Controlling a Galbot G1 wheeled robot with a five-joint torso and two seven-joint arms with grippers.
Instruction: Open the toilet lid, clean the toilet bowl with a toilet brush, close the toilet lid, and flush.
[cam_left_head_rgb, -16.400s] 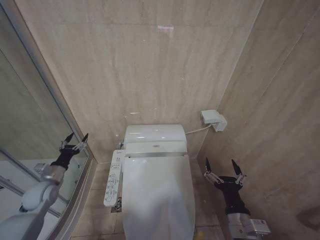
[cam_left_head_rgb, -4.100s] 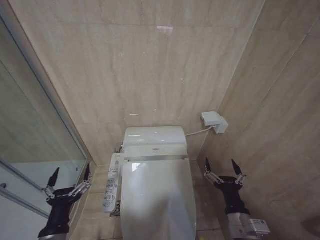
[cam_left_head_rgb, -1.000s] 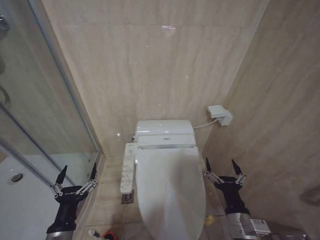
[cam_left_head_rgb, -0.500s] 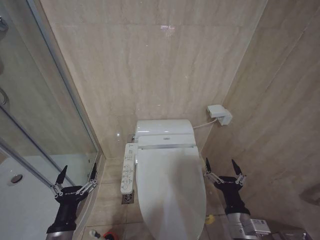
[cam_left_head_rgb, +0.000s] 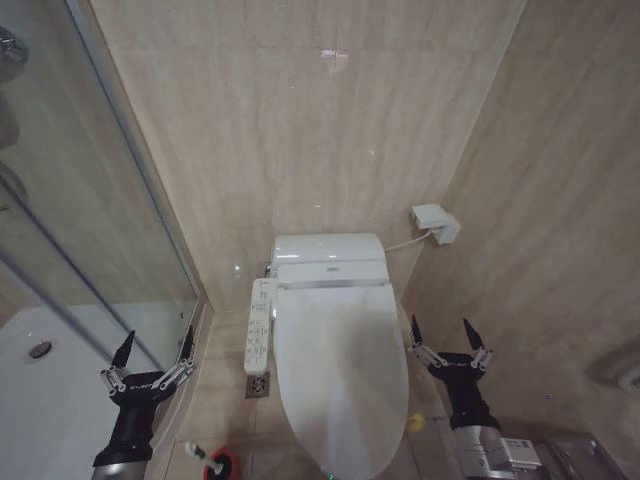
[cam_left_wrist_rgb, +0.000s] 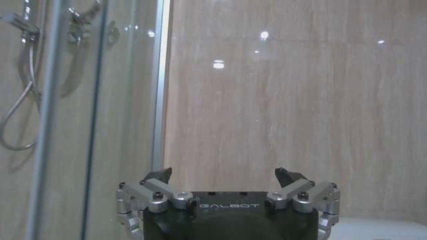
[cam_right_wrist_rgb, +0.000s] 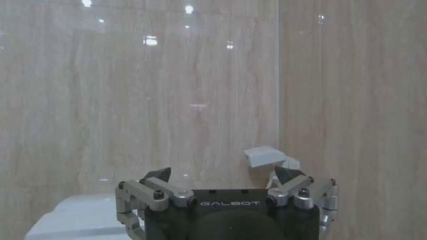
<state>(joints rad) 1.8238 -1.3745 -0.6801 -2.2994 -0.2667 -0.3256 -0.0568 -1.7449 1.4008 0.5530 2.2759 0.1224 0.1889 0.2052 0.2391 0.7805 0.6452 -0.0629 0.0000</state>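
In the head view the toilet lid (cam_left_head_rgb: 340, 375) is closed and lies flat over the toilet bowl (cam_left_head_rgb: 352, 467), in the lower centre of the frame, w/ the white tank unit (cam_left_head_rgb: 329, 258) behind it against the beige tiled wall (cam_left_head_rgb: 300, 130). A white button panel (cam_left_head_rgb: 261, 325) sticks out at the bowl's side, just left of the lid in the frame, and a small floor drain (cam_left_head_rgb: 257, 385) is below it on the floor. The toilet brush (cam_left_head_rgb: 203, 453) stands at the bottom edge, left of centre, its white handle tilted and going into the red cup holder (cam_left_head_rgb: 222, 465); the bristle head is not visible. The left end effector (cam_left_head_rgb: 152, 351) is at the lower left of the frame, near the glass shower door (cam_left_head_rgb: 90, 220), fingers spread apart and pointing up, holding nothing, well apart from the lid. The right end effector (cam_left_head_rgb: 447, 336) is at the lower right, just beside the lid's edge but not touching, fingers also spread and empty. A white wall box (cam_left_head_rgb: 434, 222) w/ a cable sits at centre right on the side wall. A small yellow thing (cam_left_head_rgb: 415, 423) lies on the floor between the bowl and the right arm. In the left wrist view the left end effector (cam_left_wrist_rgb: 225, 175) faces the wall and glass; in the right wrist view the right end effector (cam_right_wrist_rgb: 224, 175) faces the wall box (cam_right_wrist_rgb: 265, 156).
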